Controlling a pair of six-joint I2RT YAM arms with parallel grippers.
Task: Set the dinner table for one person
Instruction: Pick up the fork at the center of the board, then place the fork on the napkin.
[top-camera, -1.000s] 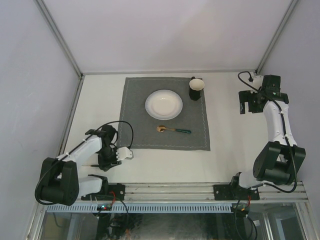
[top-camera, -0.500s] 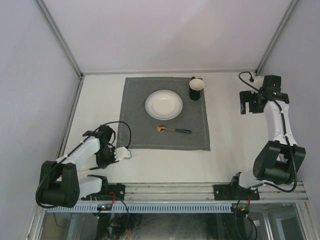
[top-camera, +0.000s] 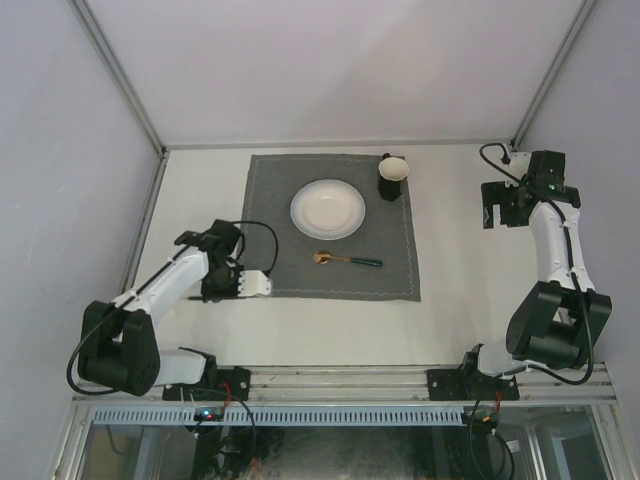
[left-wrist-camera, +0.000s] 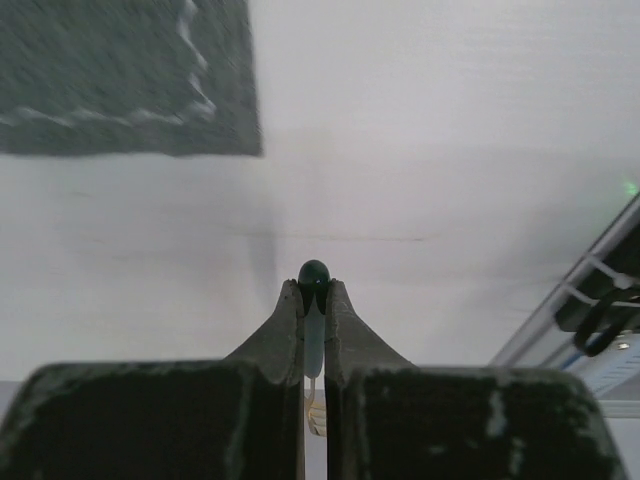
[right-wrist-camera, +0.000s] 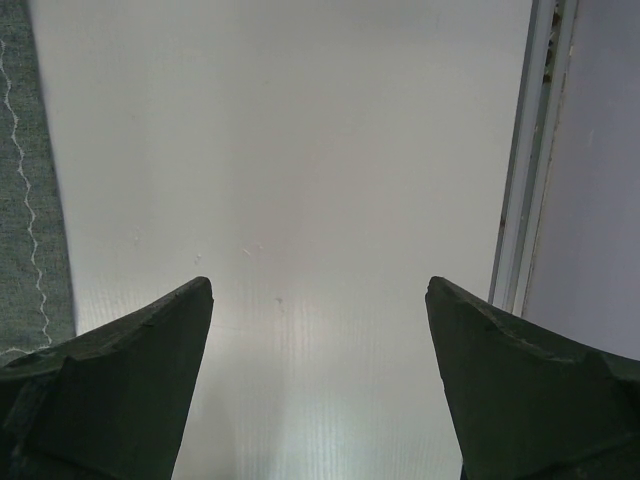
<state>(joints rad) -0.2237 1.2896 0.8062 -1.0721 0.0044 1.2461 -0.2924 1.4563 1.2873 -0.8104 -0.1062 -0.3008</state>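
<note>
Left tool (left-wrist-camera: 314, 292) clamping green-tipped utensil (left-wrist-camera: 314, 272), right tool (right-wrist-camera: 318, 287) spread wide

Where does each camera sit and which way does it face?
Top external: overhead behind the bases, looking down on the dinner table, mat, plate, cup, spoon; left arm and right arm show.
Left wrist: on the left arm, facing tabletop; left claw shows, shut on a green-tipped item.
Right wrist: on the right arm, facing tabletop beside a rail; open right claw shows.
Shared: all three see the mat.

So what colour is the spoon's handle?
The spoon handle is dark green, clearest in top external view.
</note>
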